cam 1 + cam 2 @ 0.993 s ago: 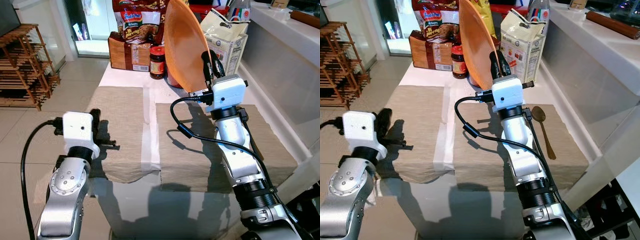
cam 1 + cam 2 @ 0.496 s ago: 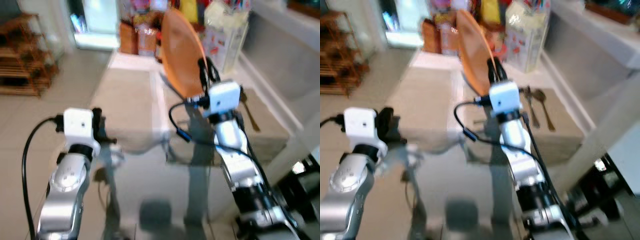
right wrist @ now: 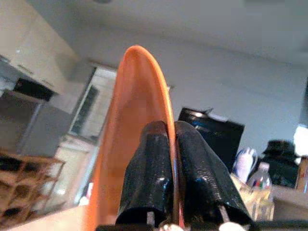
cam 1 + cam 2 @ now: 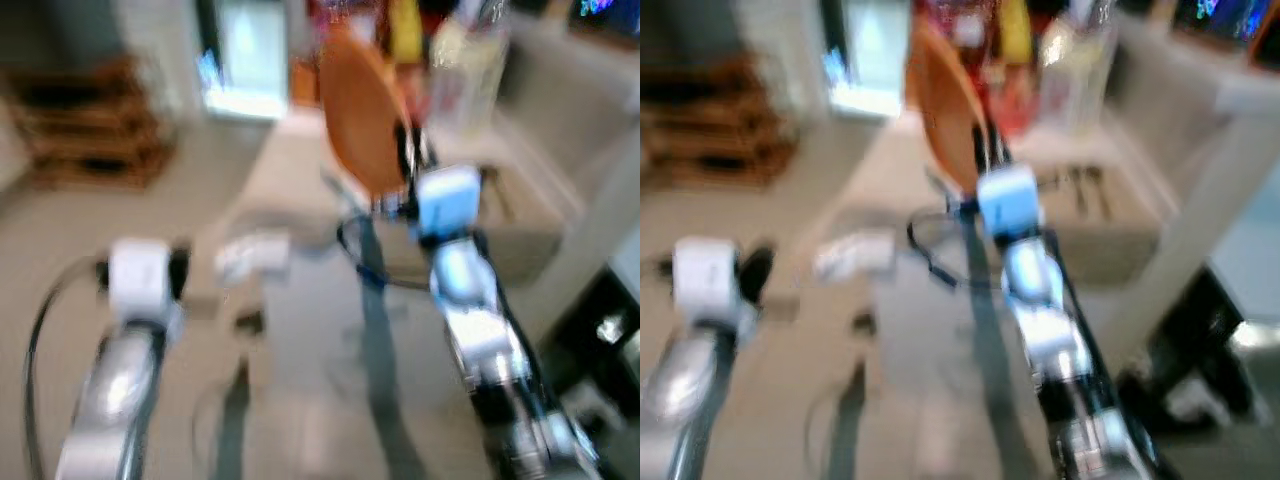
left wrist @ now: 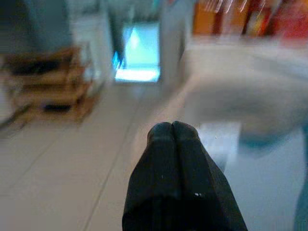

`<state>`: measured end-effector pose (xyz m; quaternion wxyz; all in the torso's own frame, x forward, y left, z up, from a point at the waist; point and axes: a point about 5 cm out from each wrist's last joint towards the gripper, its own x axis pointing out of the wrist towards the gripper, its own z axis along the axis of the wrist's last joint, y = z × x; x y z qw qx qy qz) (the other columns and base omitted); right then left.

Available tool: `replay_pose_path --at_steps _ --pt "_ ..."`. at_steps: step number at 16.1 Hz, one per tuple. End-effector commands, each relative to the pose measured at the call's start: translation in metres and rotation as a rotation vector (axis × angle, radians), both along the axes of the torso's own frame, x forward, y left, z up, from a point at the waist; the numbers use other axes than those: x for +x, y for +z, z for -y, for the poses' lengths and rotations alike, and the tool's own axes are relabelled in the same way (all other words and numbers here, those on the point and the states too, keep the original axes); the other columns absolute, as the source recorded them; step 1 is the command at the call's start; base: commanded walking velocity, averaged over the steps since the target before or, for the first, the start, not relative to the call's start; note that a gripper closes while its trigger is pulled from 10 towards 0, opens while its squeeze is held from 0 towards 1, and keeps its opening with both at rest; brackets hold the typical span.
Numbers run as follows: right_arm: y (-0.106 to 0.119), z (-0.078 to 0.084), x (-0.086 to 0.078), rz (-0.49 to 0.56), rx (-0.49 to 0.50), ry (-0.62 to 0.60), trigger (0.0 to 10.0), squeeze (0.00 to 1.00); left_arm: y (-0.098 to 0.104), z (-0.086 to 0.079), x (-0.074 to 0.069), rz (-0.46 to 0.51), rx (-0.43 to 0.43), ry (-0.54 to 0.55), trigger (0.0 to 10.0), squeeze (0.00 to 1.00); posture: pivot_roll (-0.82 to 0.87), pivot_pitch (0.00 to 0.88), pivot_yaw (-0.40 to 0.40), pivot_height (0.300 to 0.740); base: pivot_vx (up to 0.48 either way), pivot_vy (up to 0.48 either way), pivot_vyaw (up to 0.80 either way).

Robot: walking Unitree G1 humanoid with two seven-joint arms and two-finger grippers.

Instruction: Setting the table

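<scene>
Two silver robot arms reach forward in blurred head views. The right gripper (image 3: 171,144) pinches the rim of an orange plate (image 4: 362,125), held upright on edge above the tabletop (image 4: 300,330) near its front edge. The left gripper (image 5: 172,132), fingers pressed together and holding nothing, hangs off the tabletop's left edge.

White table (image 4: 300,330), all blurred; two beige placemats (image 4: 520,215) on it, cutlery (image 4: 1085,190) on the right mat, food packs (image 4: 400,30) along far edge
</scene>
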<state>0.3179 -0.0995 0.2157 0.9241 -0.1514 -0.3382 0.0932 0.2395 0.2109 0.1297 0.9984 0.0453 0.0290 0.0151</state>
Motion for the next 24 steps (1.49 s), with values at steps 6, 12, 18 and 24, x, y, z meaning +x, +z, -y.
replay_pose_path --at_steps 6,12,18,24 --pt "-0.075 0.059 -0.036 -0.289 -0.05 -0.134 0.0 0.0 -0.026 -0.01 -0.026 -0.07 -0.041 0.056 10.0 0.0 0.04 0.0 -0.039 0.736 0.0 0.0 0.0" --pt "-0.127 0.083 -0.062 -0.678 0.097 -0.015 0.0 0.0 -0.045 -0.017 -0.05 -0.1 0.015 0.073 10.0 0.0 0.03 0.0 -0.061 0.736 0.0 0.0 0.0" --pt "-0.145 0.092 -0.076 -0.695 0.065 0.002 0.0 0.0 -0.058 -0.017 -0.044 -0.087 0.004 0.048 10.0 0.0 0.03 0.0 -0.064 0.736 0.0 -0.044 0.0" --pt "-0.173 0.121 -0.077 -0.738 0.061 -0.036 0.0 0.0 -0.063 -0.018 -0.033 -0.056 -0.018 0.015 10.0 0.0 0.03 0.0 -0.066 0.736 0.0 -0.48 0.0"
